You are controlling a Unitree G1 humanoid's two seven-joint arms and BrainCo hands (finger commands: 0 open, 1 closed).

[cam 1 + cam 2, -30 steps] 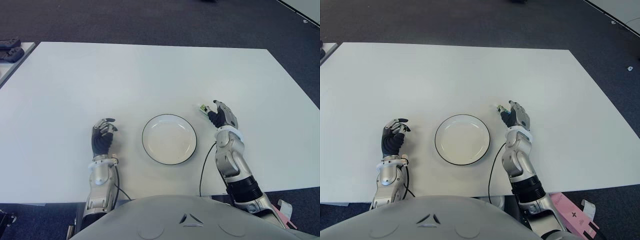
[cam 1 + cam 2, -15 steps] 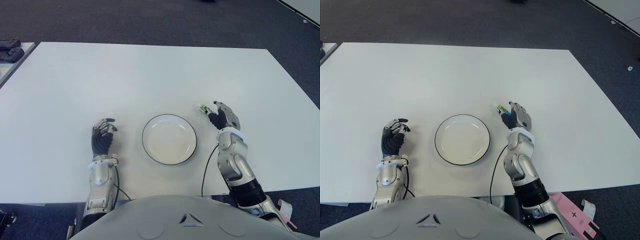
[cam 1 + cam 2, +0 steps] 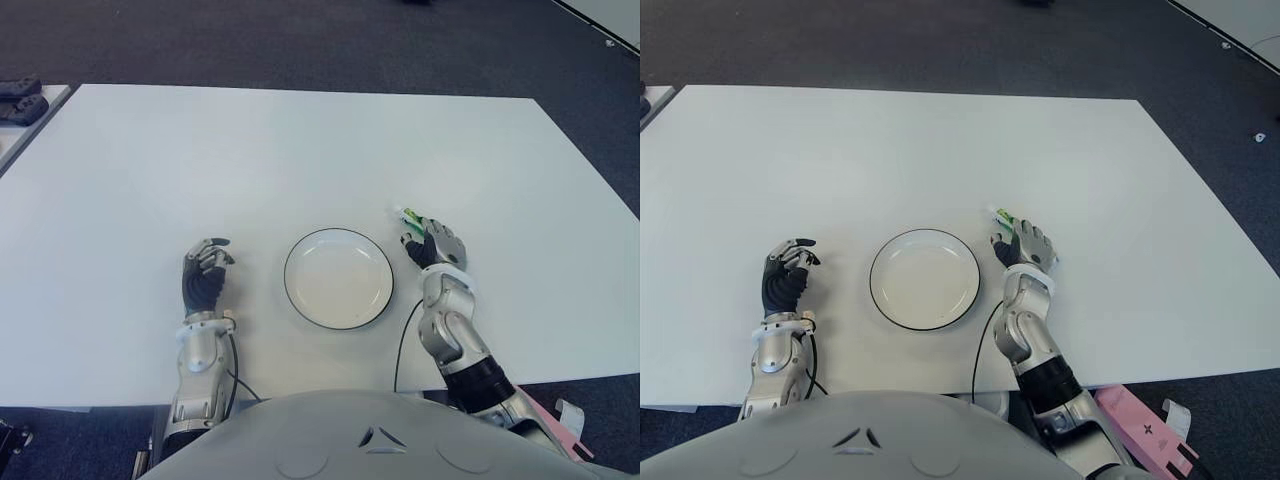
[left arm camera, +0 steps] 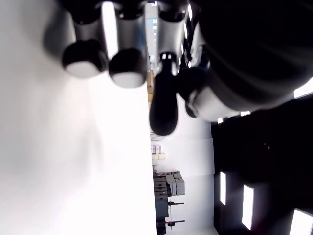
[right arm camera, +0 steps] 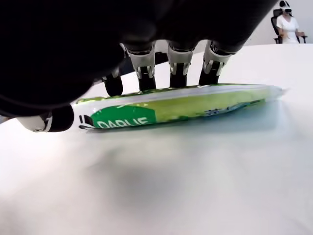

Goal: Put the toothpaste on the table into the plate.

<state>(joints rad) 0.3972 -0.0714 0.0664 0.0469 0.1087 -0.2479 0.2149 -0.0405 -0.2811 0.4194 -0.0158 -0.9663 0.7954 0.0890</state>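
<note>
The green and white toothpaste tube (image 5: 186, 107) lies flat on the white table (image 3: 300, 150), just right of the plate; only its far end (image 3: 408, 213) pokes out past my right hand. That right hand (image 3: 430, 246) arches over the tube. Its fingertips (image 5: 178, 68) touch the tube's far edge, and the thumb (image 5: 49, 120) sits by the cap end on the near side. The white plate (image 3: 338, 278) with a dark rim holds nothing and stands between my hands. My left hand (image 3: 203, 275) shows left of the plate, fingers relaxed and holding nothing.
A black cable (image 3: 405, 340) runs along my right forearm beside the plate. Dark objects (image 3: 20, 100) lie on a neighbouring table at the far left. A pink item (image 3: 1140, 420) lies on the floor at the near right. A person (image 5: 288, 22) sits far off.
My right hand has turned and shifted slightly left and nearer, now covering most of the tube, which earlier showed beside its fingertips. The left hand and the plate have not moved.
</note>
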